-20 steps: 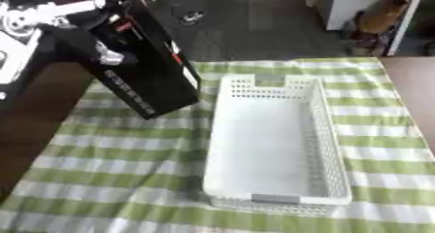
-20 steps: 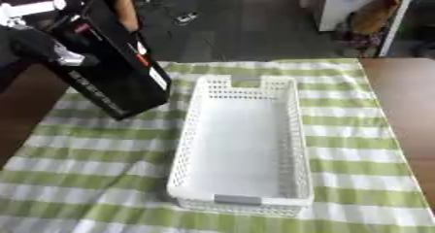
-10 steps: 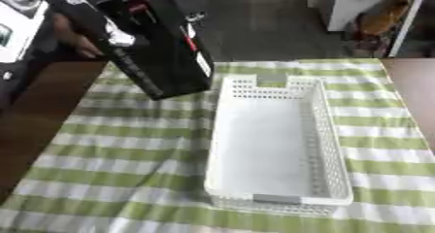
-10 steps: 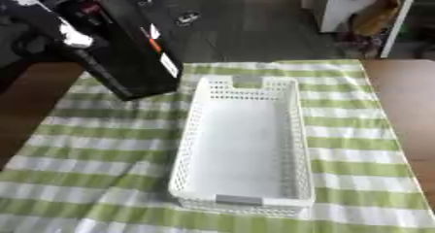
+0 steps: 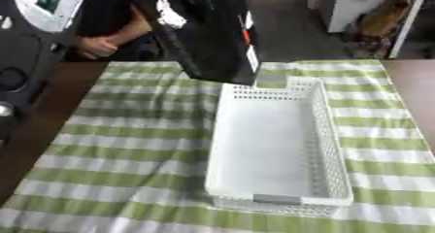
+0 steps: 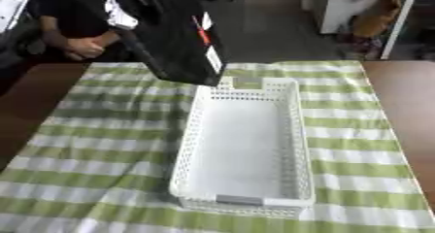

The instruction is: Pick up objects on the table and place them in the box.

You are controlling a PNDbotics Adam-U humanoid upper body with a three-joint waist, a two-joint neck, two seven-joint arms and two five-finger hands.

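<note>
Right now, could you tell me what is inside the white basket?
The white basket shows only its bare white floor; nothing lies in it. The black box hangs above its far left corner and covers that bit of rim, so I cannot see what is there.

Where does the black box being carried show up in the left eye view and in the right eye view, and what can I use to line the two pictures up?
Left eye view: the black box hangs at top centre, its lower corner over the white basket's far left end.
Right eye view: the black box sits further left, top left of centre.
Shared landmark: the grey tab on the basket's near rim.
</note>
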